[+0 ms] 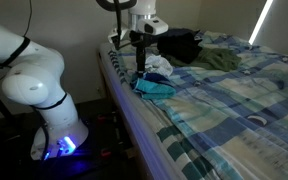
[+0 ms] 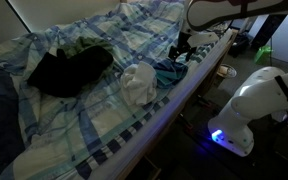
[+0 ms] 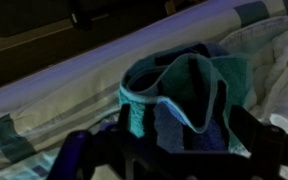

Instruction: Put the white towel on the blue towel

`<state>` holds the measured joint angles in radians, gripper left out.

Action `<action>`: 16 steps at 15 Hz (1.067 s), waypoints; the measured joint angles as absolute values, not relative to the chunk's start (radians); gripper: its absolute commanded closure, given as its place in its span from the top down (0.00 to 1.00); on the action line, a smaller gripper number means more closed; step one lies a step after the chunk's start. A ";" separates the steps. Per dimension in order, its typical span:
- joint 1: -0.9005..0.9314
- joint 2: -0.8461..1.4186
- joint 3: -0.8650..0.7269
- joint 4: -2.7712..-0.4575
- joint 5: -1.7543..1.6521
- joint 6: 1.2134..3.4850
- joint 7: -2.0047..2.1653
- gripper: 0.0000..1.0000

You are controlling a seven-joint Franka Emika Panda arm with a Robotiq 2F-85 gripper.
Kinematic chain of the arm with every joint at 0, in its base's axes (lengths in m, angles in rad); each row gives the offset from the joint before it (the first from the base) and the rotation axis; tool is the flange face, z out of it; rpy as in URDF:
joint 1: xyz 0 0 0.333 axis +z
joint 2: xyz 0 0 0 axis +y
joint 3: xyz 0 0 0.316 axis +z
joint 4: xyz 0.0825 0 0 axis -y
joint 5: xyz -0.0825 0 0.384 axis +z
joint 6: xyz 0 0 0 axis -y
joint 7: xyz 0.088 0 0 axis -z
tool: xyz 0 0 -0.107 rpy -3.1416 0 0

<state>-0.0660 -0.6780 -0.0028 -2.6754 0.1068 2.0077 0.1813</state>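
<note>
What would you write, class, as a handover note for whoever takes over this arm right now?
Gripper: looks open and empty, hovering above the blue towel.
Blue towel: crumpled near the edge of the bed.
White towel: bunched right beside the blue towel, not on it.
Done: nothing is placed yet.
Left: move to the white towel, grasp it, lay it on the blue towel, release.
</note>
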 measured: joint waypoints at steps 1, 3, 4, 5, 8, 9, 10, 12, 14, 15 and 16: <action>-0.058 -0.679 0.003 -2.681 0.120 2.004 0.185 1.00; -0.038 -0.686 0.016 -2.692 0.150 1.990 0.186 1.00; -0.027 -0.691 0.023 -2.699 0.166 1.982 0.187 1.00; -0.015 -0.698 0.031 -2.706 0.181 1.973 0.188 1.00; 0.017 -0.719 0.061 -2.730 0.218 1.963 0.207 1.00; 0.028 -0.725 0.073 -2.738 0.234 1.963 0.221 1.00; 0.041 -0.729 0.085 -2.745 0.253 1.963 0.236 1.00; 0.066 -0.732 0.112 -2.755 0.304 1.963 0.271 1.00; 0.092 -0.732 0.140 -2.763 0.359 1.964 0.305 1.00; 0.104 -0.732 0.153 -2.766 0.378 1.965 0.307 1.00; 0.115 -0.732 0.161 -2.768 0.386 1.965 0.309 1.00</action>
